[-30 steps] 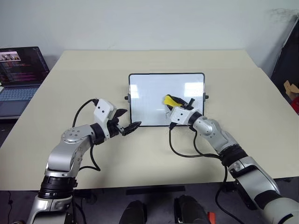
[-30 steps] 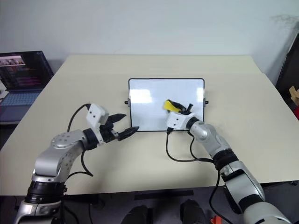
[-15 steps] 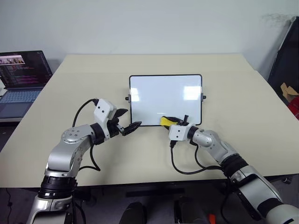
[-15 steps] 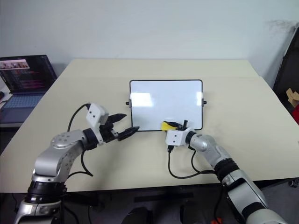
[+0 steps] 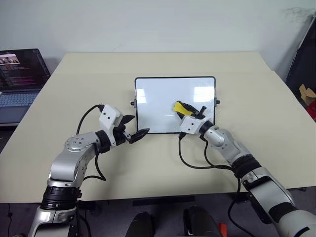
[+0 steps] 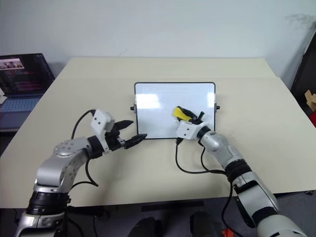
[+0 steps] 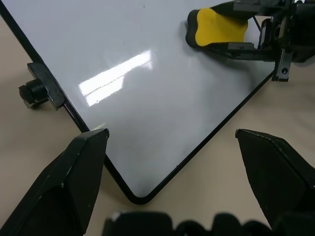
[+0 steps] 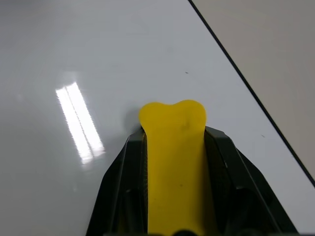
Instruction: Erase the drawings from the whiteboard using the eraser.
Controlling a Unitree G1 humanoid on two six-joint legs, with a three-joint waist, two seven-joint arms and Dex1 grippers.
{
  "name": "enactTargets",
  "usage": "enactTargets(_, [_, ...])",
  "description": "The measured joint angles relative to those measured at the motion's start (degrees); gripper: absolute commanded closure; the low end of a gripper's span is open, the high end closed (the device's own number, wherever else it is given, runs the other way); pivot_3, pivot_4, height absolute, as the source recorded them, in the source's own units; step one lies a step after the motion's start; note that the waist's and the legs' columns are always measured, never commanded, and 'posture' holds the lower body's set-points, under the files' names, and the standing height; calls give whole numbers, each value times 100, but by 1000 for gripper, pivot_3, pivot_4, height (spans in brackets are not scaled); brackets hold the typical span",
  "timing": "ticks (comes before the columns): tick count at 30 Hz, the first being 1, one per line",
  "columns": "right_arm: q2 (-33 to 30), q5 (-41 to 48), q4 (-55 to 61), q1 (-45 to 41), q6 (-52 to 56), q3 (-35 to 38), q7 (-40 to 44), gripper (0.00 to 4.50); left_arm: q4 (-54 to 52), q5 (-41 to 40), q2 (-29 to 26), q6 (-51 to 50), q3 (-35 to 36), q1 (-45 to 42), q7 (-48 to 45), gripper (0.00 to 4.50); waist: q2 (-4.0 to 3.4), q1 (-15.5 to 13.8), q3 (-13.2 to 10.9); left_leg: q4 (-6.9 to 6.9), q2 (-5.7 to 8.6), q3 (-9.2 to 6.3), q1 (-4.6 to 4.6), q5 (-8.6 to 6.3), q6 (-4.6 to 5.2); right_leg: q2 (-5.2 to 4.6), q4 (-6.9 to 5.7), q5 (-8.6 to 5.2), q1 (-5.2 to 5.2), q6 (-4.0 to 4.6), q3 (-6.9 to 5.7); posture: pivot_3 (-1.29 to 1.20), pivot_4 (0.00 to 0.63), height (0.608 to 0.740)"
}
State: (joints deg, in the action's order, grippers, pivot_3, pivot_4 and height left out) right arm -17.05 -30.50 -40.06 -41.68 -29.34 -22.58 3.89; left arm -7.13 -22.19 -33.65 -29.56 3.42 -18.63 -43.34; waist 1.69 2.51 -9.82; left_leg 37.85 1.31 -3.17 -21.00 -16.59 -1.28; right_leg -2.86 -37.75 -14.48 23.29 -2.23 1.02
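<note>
Eraser (image 5: 181, 107), yellow, sits at centre-right of the frame, pressed on the right half of the whiteboard (image 5: 158, 101). Its long axis runs from lower right to upper left, in line with the right gripper (image 5: 190, 112), whose jaws are clamped on its sides; the right wrist view shows the free yellow end sticking out past them onto glossy white.

No drawings can be made out on the board in these pictures; surface reads clean apart from glare.

Whiteboard stands propped up at mid-desk (image 5: 247, 79). The stretch left of the eraser looks clean too.

Left gripper (image 5: 136, 134) hovers just off the board's lower-left corner, jaws spread wide, holding nothing. Right arm is plainly the nearer one.

Laptop (image 5: 19, 76) at far left edge.
</note>
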Motion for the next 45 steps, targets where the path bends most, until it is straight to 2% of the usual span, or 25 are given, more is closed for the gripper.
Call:
enactTargets(6, [232, -56, 9, 261, -41, -454, 398, 3293, 0, 0, 0, 0, 0, 0, 8, 0, 0, 28, 0, 7, 2, 0, 13, 0, 1, 3, -18, 1, -9, 0, 1, 0, 150, 740])
enactTargets(13, [149, -37, 164, 325, -75, -453, 464, 3293, -1, 0, 0, -1, 0, 5, 14, 0, 0, 23, 0, 8, 3, -5, 12, 1, 0, 3, -22, 1, -8, 0, -1, 0, 150, 740])
enactTargets(27, [246, 495, 2066, 512, 358, 287, 487, 3294, 97, 100, 1, 168, 167, 71, 264, 0, -2, -19, -3, 2, 3, -4, 4, 0, 1, -2, -8, 0, -1, -1, -1, 0, 150, 740])
enactTargets(30, [211, 807, 2602, 774, 841, 636, 631, 3294, 92, 92, 3, 170, 197, 149, 270, 0, -2, -70, -3, 1, 2, -7, 1, 0, 1, -2, -4, 0, -1, -1, -4, 0, 150, 740])
enactTargets(33, [146, 1516, 3423, 1269, 1676, 1237, 914, 3294, 72, 55, -1, 123, 217, 223, 238, 0, -3, -108, -4, 5, 6, -21, -14, 0, 1, -9, 4, 0, -1, -1, -4, 0, 150, 740])
enactTargets(38, [-479, 2418, 4805, 2178, 2911, 2239, 1479, 3294, -172, -88, -70, -24, 60, 176, -128, 0, -5, -127, -5, 3, 9, -28, -22, -1, 3, -13, 11, -2, -1, -3, -8, 0, 150, 740])
enactTargets(42, [-752, 2931, 5880, 3243, 4014, 2641, 1861, 3294, -453, -172, -111, -296, -487, -215, -516, 0, -6, -112, -5, 3, 10, -27, -23, -2, 3, -8, 7, -5, -3, -6, -9, 0, 150, 740])
enactTargets(45, [-601, 3330, 6414, 3800, 5039, 2998, 1800, 3294, -528, -170, -70, -379, -878, -503, -755, 0, -6, -84, -6, 6, 11, -13, -16, -2, 4, -7, 0, -5, -4, -9, -8, 0, 150, 740])
